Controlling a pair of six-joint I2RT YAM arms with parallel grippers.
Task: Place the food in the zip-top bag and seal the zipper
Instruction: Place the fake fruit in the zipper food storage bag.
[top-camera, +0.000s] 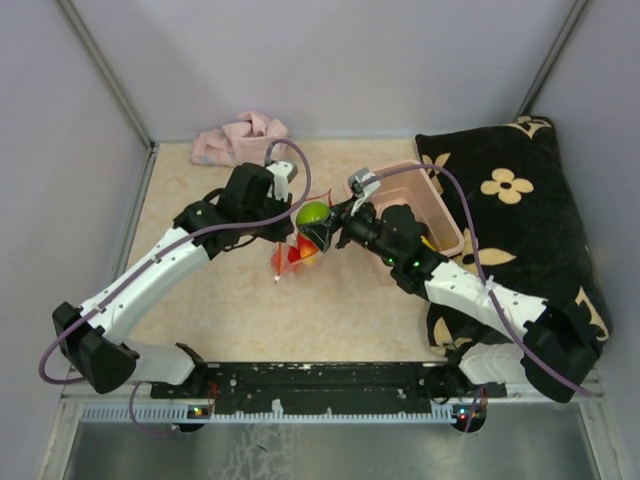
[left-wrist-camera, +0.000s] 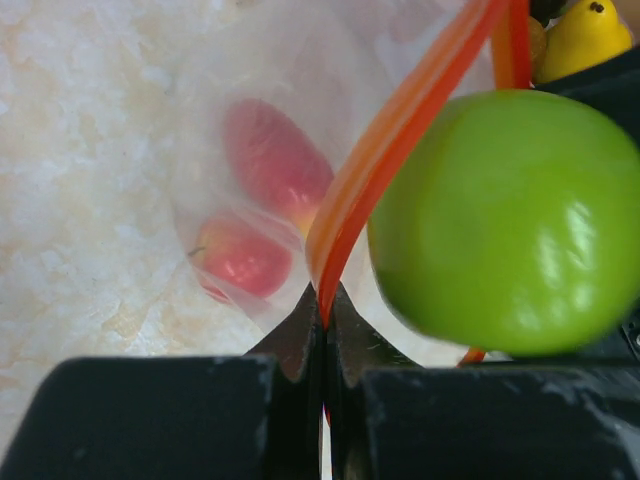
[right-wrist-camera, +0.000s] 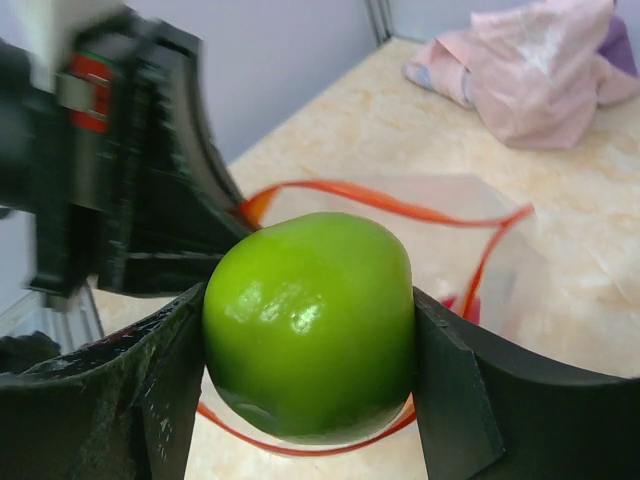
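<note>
Grey walls (top-camera: 300, 60) enclose a beige marbled tabletop (top-camera: 250, 310) and floral cushion (top-camera: 520, 210).

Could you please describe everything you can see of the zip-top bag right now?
The zip-top bag is thin, clear, slightly cloudy plastic with a red-orange zipper along its mouth, which stands open in a loop. The left gripper is shut on the zipper edge, holding the bag. Red fruit pieces show through its wall. The right gripper holds the green apple just at the opening.

Left fingers (left-wrist-camera: 180, 420) pinched together, right fingers (right-wrist-camera: 470, 400) seemingly clamped.
</note>
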